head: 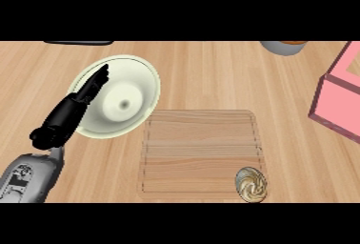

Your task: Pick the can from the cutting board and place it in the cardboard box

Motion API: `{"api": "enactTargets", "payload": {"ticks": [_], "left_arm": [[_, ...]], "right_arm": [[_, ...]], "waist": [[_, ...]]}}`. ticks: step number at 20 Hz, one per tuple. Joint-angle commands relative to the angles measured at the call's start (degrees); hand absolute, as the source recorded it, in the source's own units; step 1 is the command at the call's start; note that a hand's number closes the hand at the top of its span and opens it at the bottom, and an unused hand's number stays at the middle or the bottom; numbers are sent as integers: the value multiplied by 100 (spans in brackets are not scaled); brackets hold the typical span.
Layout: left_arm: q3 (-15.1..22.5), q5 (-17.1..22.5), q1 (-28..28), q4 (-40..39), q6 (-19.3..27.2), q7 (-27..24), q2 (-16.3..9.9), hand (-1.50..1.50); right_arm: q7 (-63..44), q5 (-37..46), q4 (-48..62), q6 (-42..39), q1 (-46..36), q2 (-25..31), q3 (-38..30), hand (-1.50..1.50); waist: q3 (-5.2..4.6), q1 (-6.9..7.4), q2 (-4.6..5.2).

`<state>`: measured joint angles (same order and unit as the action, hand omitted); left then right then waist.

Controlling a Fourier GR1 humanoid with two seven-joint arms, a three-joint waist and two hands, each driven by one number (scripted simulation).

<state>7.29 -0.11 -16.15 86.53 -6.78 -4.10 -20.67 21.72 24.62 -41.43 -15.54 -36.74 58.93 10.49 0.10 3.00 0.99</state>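
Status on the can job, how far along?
Nothing done yet: the can stands on the board's lower right corner. Nothing in hand: the left hand lies open over the plate; the right isn't in view. Left: grasp the can, carry it to the pink box.

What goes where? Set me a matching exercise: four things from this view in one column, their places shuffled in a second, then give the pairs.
Things:
1. can
2. cutting board
3. pink box
4. left hand

Places:
A. at the view's right edge
B. middle of the counter
C. over the pale plate's left side, fingers straight
D. at the board's lower right corner

Pairs: 1-D, 2-B, 3-A, 4-C
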Motion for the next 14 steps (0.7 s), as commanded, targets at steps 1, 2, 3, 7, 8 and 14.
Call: {"api": "enactTargets", "payload": {"ticks": [1, 2, 3, 7, 8, 14], "left_arm": [[-39, -113, -144, -363, -51, -247, 26, 0], [81, -97, 155, 243, 45, 120, 86, 0], [85, -134, 85, 83, 52, 16, 127, 0], [-63, -101, 36, 17, -25, -47, 24, 0], [43, -246, 216, 86, 171, -32, 166, 0], [-32, -144, 69, -33, 68, 46, 116, 0]], "right_arm": [[589, 484, 992, -303, -419, -146, 277, -150], [965, 532, 999, -397, -312, -144, 363, -150], [1218, 579, 1157, -706, -514, 23, 395, -150], [2280, 373, 1688, -642, -765, -81, 73, -150], [2525, 210, 1681, -505, -662, -157, -88, -150], [2089, -1918, 2370, -1755, -1205, -741, -1831, -150]], "waist": [[1, -20, 17], [6, 11, -24], [5, 21, -4], [14, 28, 14], [12, -42, -17], [20, -170, -52]]}}
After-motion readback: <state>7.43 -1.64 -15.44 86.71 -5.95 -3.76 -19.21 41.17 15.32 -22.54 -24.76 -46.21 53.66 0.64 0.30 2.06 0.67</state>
